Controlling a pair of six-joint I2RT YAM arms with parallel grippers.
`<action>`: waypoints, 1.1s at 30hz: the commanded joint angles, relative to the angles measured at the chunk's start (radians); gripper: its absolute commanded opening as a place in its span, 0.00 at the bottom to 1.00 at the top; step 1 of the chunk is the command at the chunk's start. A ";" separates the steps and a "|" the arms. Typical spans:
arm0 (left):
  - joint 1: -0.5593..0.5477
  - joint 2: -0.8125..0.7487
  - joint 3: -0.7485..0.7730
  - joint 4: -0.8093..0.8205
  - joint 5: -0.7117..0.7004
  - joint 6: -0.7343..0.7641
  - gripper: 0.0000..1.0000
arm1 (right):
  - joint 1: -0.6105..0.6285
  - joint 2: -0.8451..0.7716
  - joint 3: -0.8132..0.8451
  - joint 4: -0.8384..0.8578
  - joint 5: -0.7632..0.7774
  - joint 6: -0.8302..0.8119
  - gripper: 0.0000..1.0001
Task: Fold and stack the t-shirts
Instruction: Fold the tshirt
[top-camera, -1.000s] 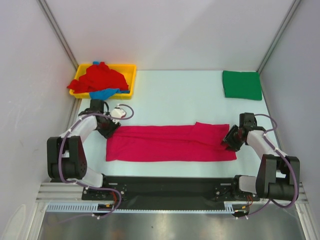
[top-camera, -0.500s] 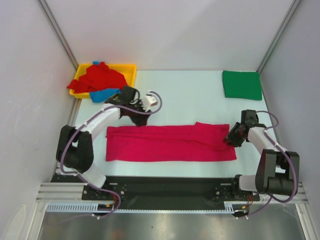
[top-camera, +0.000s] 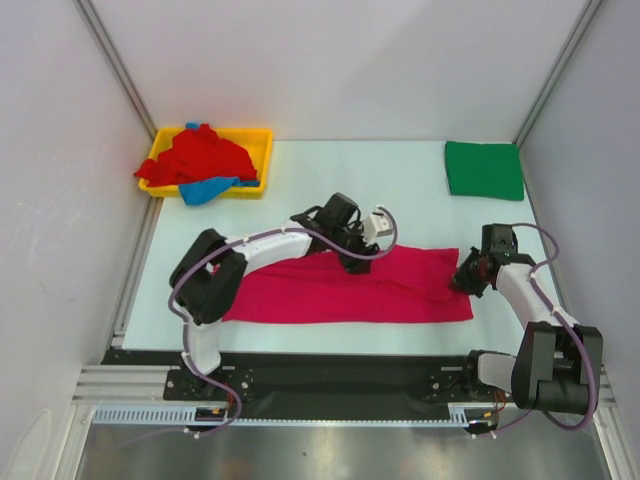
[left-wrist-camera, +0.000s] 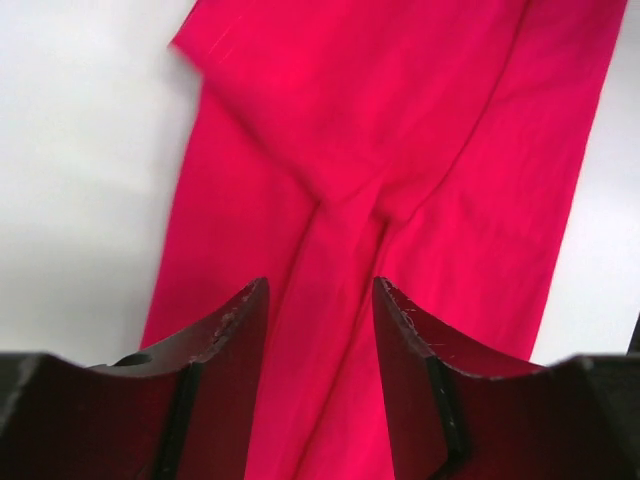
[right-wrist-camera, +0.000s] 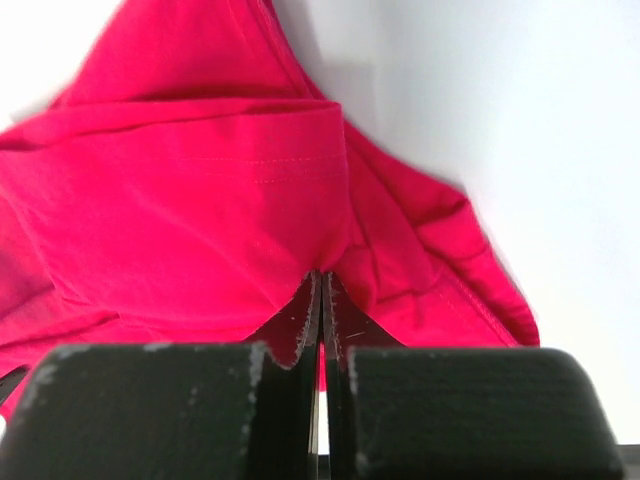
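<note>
Magenta t-shirt (top-camera: 330, 292) in long strip; crosswise fold in hand. Right gripper (right-wrist-camera: 322, 285) clamped on right end; left gripper (left-wrist-camera: 320, 290) fingers apart above middle. Next: lift end leftward, edges aligned.

A yellow plastic tray (top-camera: 262, 140) sits at the far left corner of a pale, faintly bluish desk (top-camera: 340, 180). The tray is rectangular with a low rim, its long side along the desk's far edge. Just behind the tray a slanted grey metal post (top-camera: 115, 60) rises toward the upper left. A matching post (top-camera: 560, 70) stands well to the tray's right, at the opposite far corner. Plain white walls (top-camera: 330, 60) close in the space behind the tray and on both sides. Well in front of the tray, a black strip (top-camera: 340, 370) runs along the near edge of the desk. A ribbed aluminium rail (top-camera: 130, 385) and a shiny steel sheet (top-camera: 330, 455) lie nearer still.
</note>
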 joint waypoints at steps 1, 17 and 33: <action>-0.034 0.079 0.083 0.095 0.059 -0.075 0.51 | 0.004 -0.038 -0.023 -0.030 -0.012 -0.020 0.00; -0.058 0.144 0.143 -0.069 0.202 -0.022 0.36 | -0.013 -0.027 -0.005 -0.027 -0.035 -0.050 0.00; -0.078 0.092 0.121 -0.141 0.120 0.037 0.04 | 0.021 -0.044 0.023 -0.115 -0.032 0.013 0.00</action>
